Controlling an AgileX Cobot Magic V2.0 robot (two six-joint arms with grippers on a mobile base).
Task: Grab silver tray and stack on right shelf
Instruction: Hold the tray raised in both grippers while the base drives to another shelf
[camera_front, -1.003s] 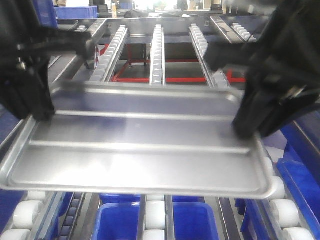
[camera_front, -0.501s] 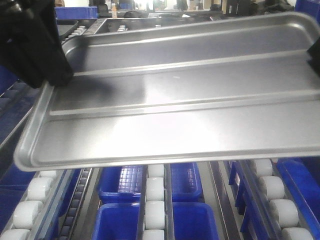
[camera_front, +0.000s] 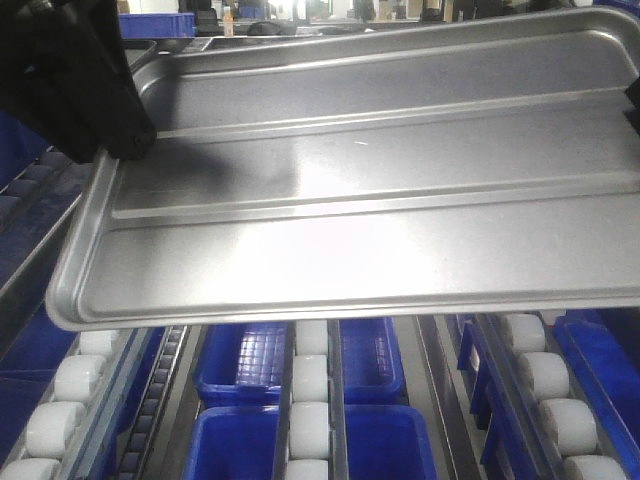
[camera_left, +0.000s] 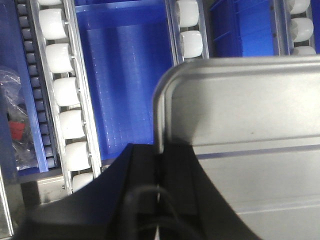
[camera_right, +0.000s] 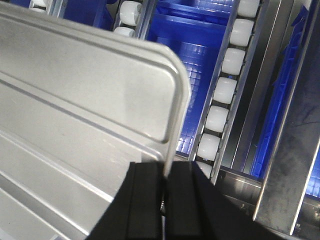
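The silver tray (camera_front: 360, 200) fills most of the front view. It is held in the air and tilted, with its two long ridges showing. My left gripper (camera_front: 125, 140) is shut on the tray's left rim, and the left wrist view shows the jaws (camera_left: 159, 150) pinching the edge of the tray (camera_left: 250, 125). My right gripper (camera_right: 165, 172) is shut on the right rim of the tray (camera_right: 75, 100). In the front view only a dark sliver of it shows at the right edge. The right shelf is hidden behind the tray.
Below the tray run roller rails with large white rollers (camera_front: 310, 380), which also show in the wrist views (camera_left: 62, 55) (camera_right: 220, 90). Blue bins (camera_front: 250, 360) sit under the rails. A steel frame post (camera_right: 287, 165) stands right of the right gripper.
Both grippers have lifted the tray from low over the rails up close to the camera, where it now hides the rack behind. In the last half second it shifted slightly right.
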